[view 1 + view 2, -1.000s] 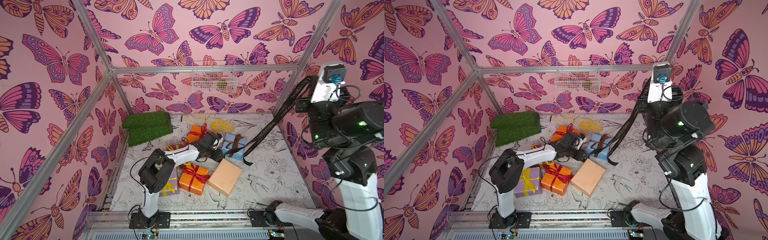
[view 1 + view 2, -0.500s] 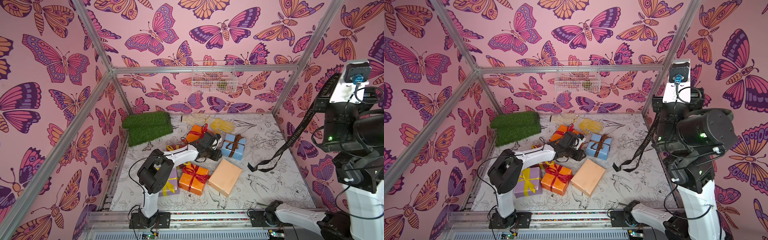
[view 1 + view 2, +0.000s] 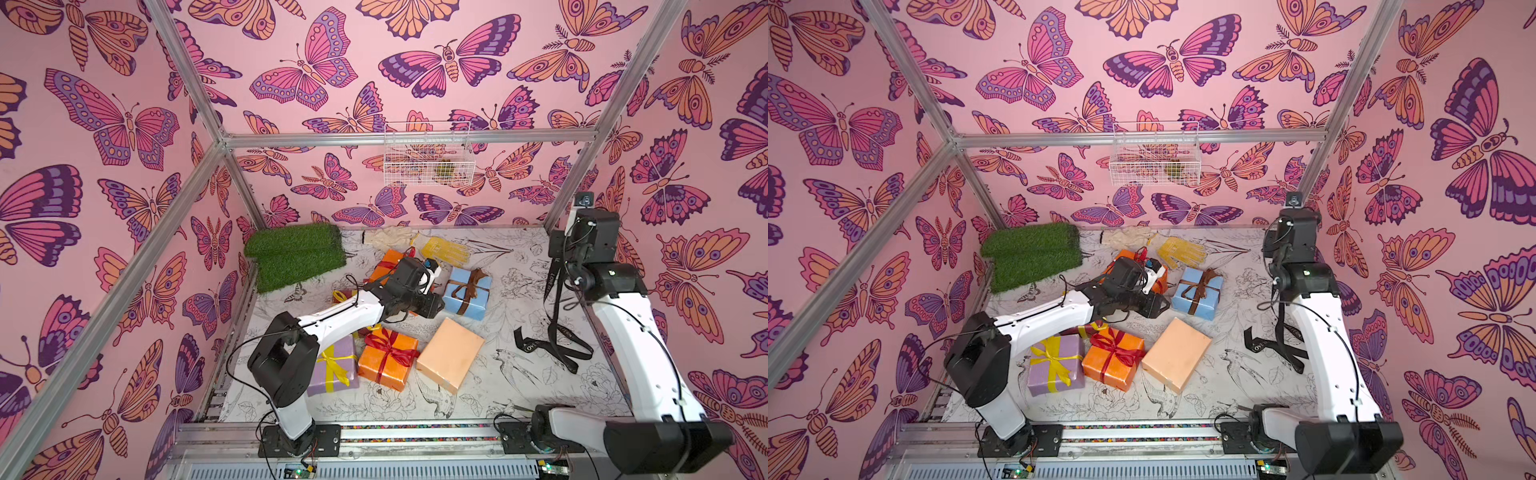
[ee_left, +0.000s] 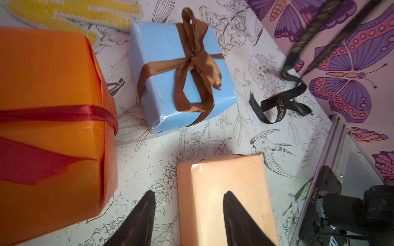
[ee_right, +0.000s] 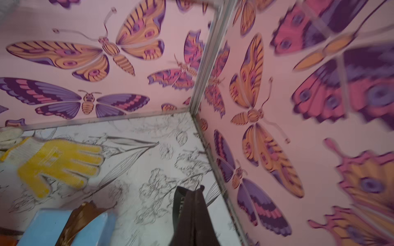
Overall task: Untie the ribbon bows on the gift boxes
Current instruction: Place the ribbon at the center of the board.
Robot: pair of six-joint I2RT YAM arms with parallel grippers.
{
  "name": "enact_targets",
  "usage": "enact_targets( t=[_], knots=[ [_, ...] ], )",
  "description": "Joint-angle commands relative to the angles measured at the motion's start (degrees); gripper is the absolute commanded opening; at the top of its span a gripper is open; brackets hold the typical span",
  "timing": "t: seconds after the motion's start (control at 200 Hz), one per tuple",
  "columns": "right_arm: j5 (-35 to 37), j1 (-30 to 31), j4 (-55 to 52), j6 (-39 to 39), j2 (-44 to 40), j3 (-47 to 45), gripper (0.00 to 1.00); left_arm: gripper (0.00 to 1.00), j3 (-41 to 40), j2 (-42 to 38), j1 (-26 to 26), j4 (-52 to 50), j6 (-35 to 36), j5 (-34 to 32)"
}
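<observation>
The right arm, raised high a second ago, has come down; its end effector point(image 5: 191, 190) now hangs at mid height, right of the blue box point(image 3: 467, 293), still pinching the black ribbon point(image 3: 552, 345). The ribbon was stretched up from beside the blue box. It has slid well clear and lies slack in loops on the desk point(image 3: 519, 395). The left end effector point(image 4: 188, 192) has spread wider.

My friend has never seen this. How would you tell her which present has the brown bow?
Start at the green turf mat in the back corner, then go along the back wall to the yellow glove. Just in front of that glove sits a light blue box. It is the only blue present, and the only one tied with a brown ribbon bow.
</observation>
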Motion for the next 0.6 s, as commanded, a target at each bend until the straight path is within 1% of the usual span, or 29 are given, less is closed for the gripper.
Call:
enact_targets(
  t=[0.0,0.115,0.22,0.306,0.446,0.596],
  knots=[
    [-15.90,-6.04,0.24,8.32,2.15,0.92,0.00,0.55,-1.28,-1.36,0.00,-1.20,0.39,0.16],
    [-19.33,-9.41,0.14,7.80,7.87,0.23,0.00,0.55,-1.36,-1.92,-0.34,-1.20,0.30,0.16],
    [-22.67,-11.61,-0.81,8.83,12.97,0.14,0.00,0.55,-1.58,-2.03,-0.83,-1.28,0.39,0.50],
    [-25.04,-11.82,-1.47,9.35,17.06,0.74,0.00,0.55,-1.71,-2.06,-1.31,-1.38,0.48,0.30],
    [-29.55,-11.82,-6.63,9.63,27.87,5.64,0.00,0.55,-2.52,-2.37,-1.93,-1.55,0.48,-0.09],
    [-29.65,-11.83,-10.75,10.56,36.09,9.81,0.00,0.55,-3.98,-3.50,-2.59,-2.12,0.48,-0.78]
  ],
)
